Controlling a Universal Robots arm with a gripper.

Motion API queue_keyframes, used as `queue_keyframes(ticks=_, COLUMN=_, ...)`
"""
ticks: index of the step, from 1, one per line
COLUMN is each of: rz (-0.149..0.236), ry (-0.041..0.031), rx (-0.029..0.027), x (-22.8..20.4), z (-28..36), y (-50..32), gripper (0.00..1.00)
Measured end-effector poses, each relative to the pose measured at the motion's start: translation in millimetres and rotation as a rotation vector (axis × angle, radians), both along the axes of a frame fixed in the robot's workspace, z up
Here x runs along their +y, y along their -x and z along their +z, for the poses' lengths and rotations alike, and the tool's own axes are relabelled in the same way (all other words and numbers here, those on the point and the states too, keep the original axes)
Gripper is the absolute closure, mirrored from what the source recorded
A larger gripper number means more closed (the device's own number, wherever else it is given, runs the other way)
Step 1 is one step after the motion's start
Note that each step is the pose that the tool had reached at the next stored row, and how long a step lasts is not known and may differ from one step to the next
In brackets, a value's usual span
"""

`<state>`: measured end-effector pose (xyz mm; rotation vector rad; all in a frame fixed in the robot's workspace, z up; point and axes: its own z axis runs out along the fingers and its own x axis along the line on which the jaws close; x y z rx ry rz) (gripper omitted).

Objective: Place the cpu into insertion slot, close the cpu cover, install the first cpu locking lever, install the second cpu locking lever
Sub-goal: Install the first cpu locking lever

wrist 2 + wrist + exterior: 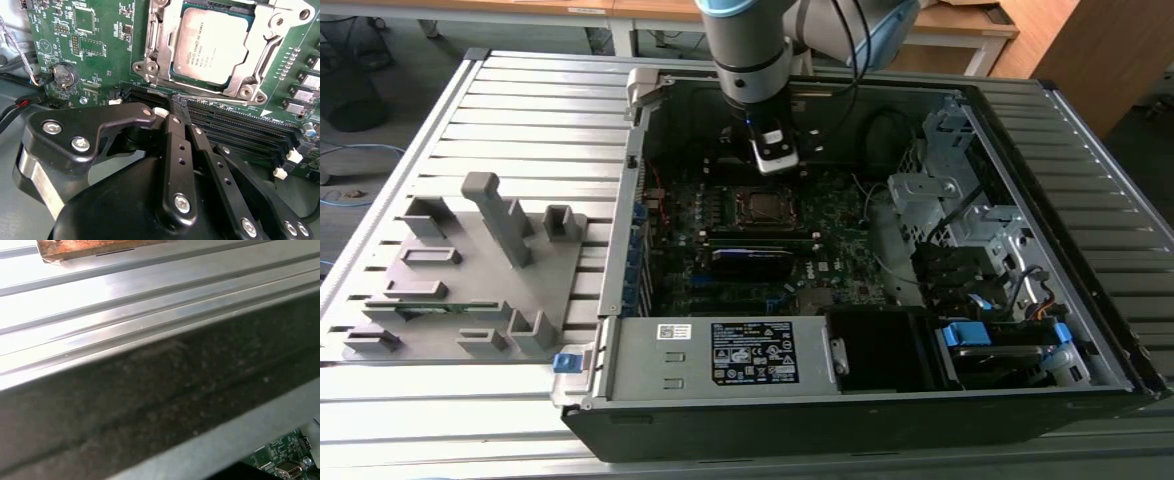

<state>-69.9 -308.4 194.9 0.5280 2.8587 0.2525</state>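
In the second wrist view the cpu (pixel 210 45) lies flat in the insertion slot (pixel 146 67), its dull metal top showing through the window of the silver cpu cover (pixel 280 25), which lies down around it. My gripper (pixel 180 107) is shut with nothing between its black fingers (pixel 175 150). Its tips hover just beside the socket, over the end of the black memory slots (pixel 240 131). In the exterior view the gripper (pixel 775 160) hangs inside the open case just behind the insertion slot (pixel 761 205). I cannot tell how the locking levers stand.
The open computer case (pixel 627 300) lies on a slatted aluminium table (pixel 520 110). A grey fixture block (pixel 467 270) stands at the exterior view's left. A power supply (pixel 747 355) fills the case front, and drive cages (pixel 961 210) its right side. A coin battery (pixel 65 75) sits near the socket.
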Motion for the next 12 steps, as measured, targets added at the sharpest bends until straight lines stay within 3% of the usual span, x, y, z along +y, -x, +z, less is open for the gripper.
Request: queue_keyframes(ticks=12, rz=0.0, ry=0.009, rx=-0.0001, x=-0.1, z=-1.2, y=-2.9, gripper=0.9)
